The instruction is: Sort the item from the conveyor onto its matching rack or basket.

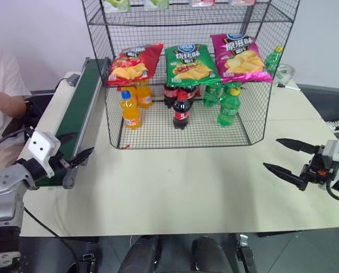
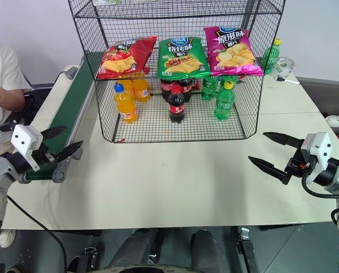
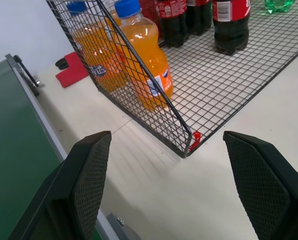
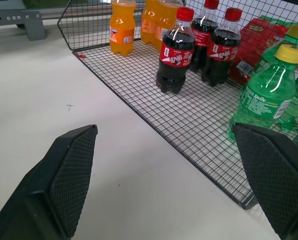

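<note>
Black wire grid forms the rack, which stands on the cream table ahead of you. The red crisp bag lies on the rack's middle shelf at its left end, just beside the green crisp bag, with the magenta crisp bag further right on the same shelf. Below them, on the rack's lowest tier, stand orange soda bottles, cola bottles and green soda bottles.

The conveyor runs along the left edge of the table, its dark-green belt bare in the stretch you can see. Your left gripper hangs at the near end of the conveyor with its fingers spread wide and nothing between them; the red crisp bag sits well apart from it, higher up and further away, inside the rack. Your right gripper hovers over the right side of the table, fingers likewise spread and empty, pointing in toward the middle of the table; the bag lies well away from it, across the rack at the opposite end of the shelf.

A person's arm in a white sleeve shows at the left edge, beyond the conveyor.
</note>
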Robot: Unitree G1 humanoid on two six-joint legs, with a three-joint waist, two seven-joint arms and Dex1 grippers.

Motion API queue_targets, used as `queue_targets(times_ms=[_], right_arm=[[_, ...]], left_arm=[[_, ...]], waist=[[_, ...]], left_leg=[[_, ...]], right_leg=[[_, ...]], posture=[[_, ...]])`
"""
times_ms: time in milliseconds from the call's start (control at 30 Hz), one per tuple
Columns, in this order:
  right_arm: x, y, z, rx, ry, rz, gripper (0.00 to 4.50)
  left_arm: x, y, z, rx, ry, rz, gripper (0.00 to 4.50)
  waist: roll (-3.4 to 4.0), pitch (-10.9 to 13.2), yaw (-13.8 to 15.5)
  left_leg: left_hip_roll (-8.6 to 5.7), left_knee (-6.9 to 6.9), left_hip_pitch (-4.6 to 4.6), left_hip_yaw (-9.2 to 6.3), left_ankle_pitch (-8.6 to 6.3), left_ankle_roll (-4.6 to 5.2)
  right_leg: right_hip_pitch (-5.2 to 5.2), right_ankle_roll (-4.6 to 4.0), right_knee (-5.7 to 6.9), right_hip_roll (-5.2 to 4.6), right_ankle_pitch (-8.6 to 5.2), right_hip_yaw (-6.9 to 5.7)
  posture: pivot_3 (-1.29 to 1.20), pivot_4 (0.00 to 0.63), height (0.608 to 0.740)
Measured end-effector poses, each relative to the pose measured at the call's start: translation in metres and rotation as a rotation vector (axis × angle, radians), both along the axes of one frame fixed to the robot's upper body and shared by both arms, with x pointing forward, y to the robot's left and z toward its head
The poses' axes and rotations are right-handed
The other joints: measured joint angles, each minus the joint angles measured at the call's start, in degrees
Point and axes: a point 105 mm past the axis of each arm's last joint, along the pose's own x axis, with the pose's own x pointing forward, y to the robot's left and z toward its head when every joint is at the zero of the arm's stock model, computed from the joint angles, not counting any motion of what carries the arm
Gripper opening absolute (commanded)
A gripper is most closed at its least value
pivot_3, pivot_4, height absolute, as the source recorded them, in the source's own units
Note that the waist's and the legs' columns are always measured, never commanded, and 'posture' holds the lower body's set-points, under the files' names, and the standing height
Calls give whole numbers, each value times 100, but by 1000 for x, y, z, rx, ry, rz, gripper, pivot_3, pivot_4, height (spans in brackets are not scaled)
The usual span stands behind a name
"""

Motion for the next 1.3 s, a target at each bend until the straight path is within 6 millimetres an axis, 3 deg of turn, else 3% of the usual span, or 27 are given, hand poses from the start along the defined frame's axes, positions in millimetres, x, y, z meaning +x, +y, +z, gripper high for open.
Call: queue_targets(times_ms=[1300], right_arm=[[2,4,-5,-8,17,15,4500]], left_arm=[[-5,-1,-2,-61,7,-27,3748]], waist=[[0,0,1]], left_leg=[[0,-2,0,0,0,0]], right_leg=[[-1,-1,-1,0,0,0]], posture=[[0,150,740]])
